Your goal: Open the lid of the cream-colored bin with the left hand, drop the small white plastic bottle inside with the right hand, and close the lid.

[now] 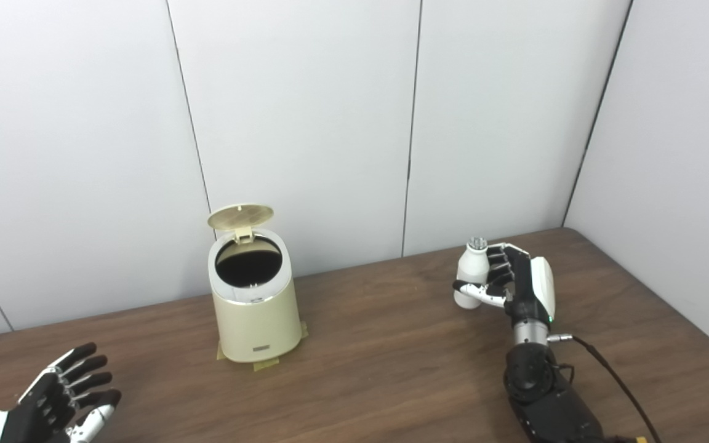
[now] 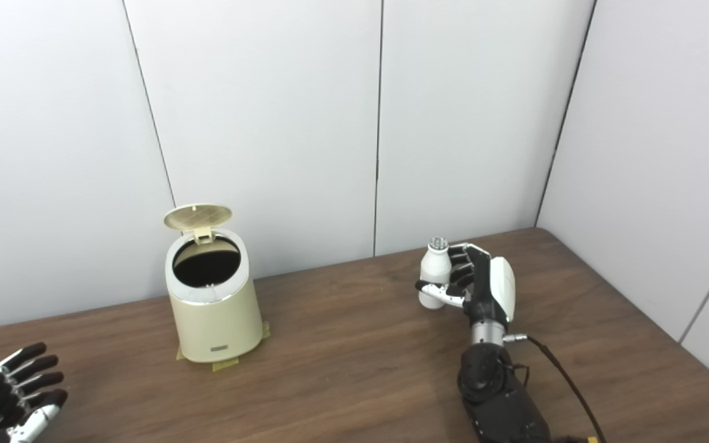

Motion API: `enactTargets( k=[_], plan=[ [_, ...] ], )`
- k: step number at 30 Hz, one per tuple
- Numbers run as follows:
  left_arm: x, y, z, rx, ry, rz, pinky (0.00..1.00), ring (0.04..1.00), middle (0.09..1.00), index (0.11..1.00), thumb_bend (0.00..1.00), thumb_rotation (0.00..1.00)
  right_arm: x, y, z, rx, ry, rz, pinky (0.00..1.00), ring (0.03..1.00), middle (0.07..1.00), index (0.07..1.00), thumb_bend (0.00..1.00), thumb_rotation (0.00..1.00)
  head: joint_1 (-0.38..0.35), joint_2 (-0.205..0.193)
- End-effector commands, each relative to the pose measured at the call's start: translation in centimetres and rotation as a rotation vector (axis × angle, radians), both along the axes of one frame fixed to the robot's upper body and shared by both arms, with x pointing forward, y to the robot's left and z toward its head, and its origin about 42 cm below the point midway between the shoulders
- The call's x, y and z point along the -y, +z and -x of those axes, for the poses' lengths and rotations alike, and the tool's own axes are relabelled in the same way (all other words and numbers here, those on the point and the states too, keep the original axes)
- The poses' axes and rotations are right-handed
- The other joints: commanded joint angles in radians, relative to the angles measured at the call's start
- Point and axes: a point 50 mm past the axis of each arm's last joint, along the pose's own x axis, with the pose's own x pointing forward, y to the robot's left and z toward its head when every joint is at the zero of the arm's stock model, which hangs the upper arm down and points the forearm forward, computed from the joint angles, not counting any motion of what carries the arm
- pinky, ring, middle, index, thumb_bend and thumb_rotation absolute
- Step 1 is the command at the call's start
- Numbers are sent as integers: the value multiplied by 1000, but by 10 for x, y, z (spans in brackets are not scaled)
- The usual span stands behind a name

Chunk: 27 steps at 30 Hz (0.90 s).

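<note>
The cream-colored bin stands at the table's back left, taped down at its base. Its round lid is flipped up at the rear, so the dark inside shows. Well to the right of the bin, my right hand is shut on the small white plastic bottle. The bottle is upright, its cap on top, and stands on the wood. My left hand hovers half open at the lower left corner, fingers spread, far from the bin.
The brown wooden table runs to white wall panels at the back and right. A black cable trails from the right wrist toward the front right edge.
</note>
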Motion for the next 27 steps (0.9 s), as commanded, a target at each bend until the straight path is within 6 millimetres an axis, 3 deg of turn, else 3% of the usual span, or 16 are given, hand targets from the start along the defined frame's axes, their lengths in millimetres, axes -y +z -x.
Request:
enactTargets(
  k=[1,7,12,17,27],
  plan=[
    [-1,23,-5,75,-5,-20,668,726,774,827,490,0,3,31,-13,103,8,24,374,415,507,508,516,0,-1,1],
    [1,23,-6,79,-5,-24,697,741,787,839,479,0,2,34,-10,132,29,-2,364,410,502,516,516,0,22,0],
    [4,23,-6,92,-12,-35,696,748,801,848,463,0,-17,53,-7,220,109,21,356,408,500,518,516,0,56,-7],
    [8,23,-9,101,8,-95,619,746,807,850,439,0,-63,99,-5,315,219,49,340,406,503,521,515,0,102,-15],
    [18,14,-6,94,14,-96,626,734,804,860,458,0,-131,150,-14,381,424,83,377,438,492,488,522,0,214,-33]
  ],
)
